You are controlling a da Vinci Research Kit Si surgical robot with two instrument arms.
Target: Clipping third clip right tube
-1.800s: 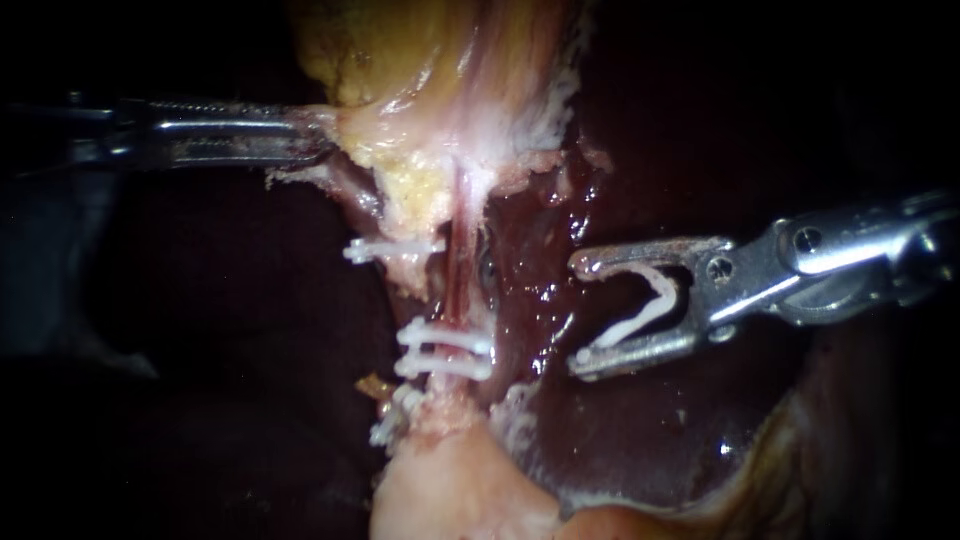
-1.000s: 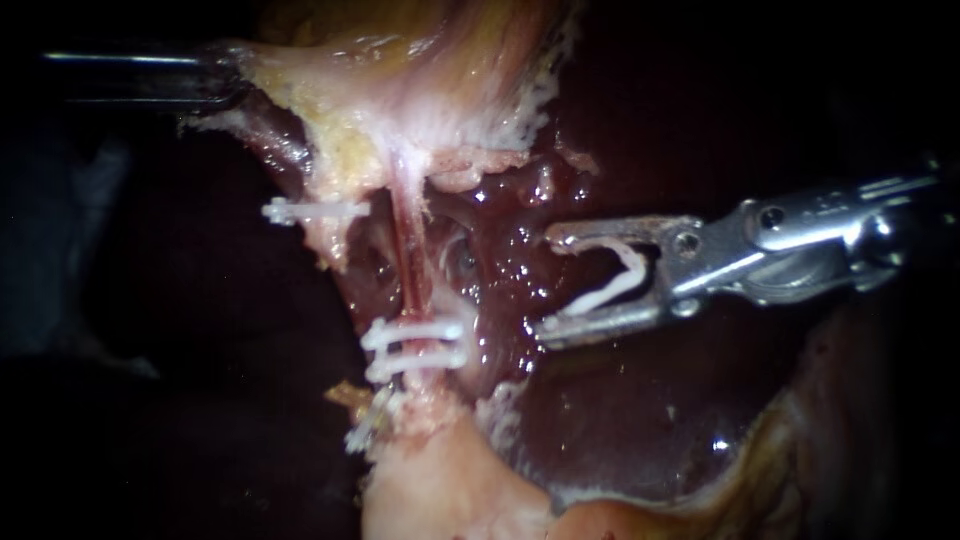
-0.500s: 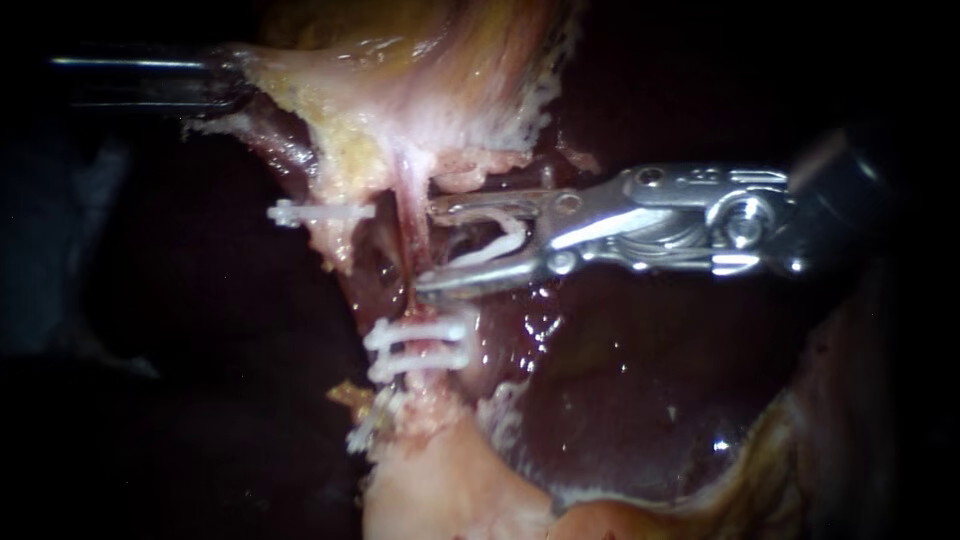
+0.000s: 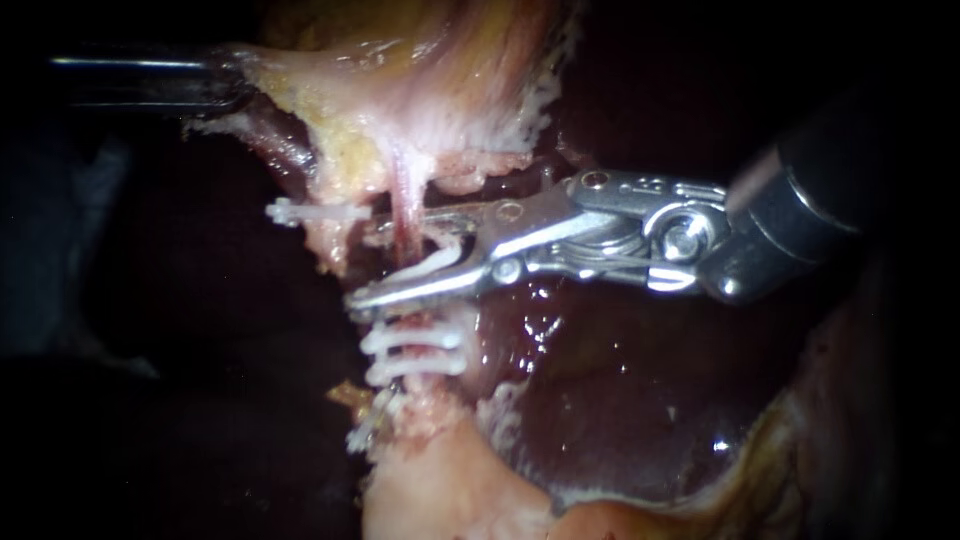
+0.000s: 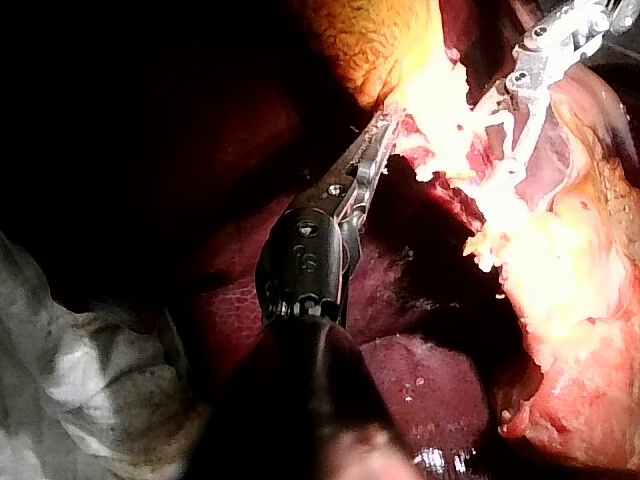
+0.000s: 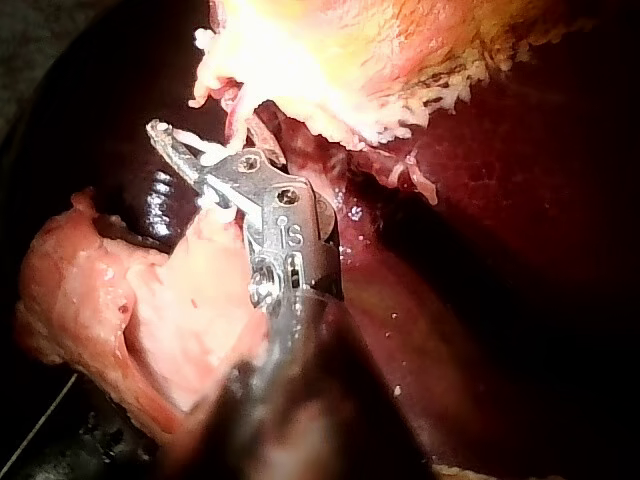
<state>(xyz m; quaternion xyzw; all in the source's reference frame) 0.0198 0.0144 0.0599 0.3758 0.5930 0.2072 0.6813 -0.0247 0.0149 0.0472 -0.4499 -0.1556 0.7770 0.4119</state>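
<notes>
Dark liver [image 4: 620,400] behind, right instrument [image 4: 372,265] jaws part-open holding clip [image 4: 440,258] astride tube [image 4: 405,195], left instrument [image 5: 390,125] gripping gallbladder [image 4: 400,100]

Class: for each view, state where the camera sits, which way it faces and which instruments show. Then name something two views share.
Endoscope: close above the tissue, facing the tube; left instrument enters from the left, right instrument from the right, holding a white clip at the tube.
Left wrist: on the left arm, looking along its own shaft to jaws gripping pale tissue; the right instrument lies beyond.
Right wrist: on the right arm, looking along its own shaft to its jaws at the pale tissue.
Shared: all show the right instrument.
</notes>
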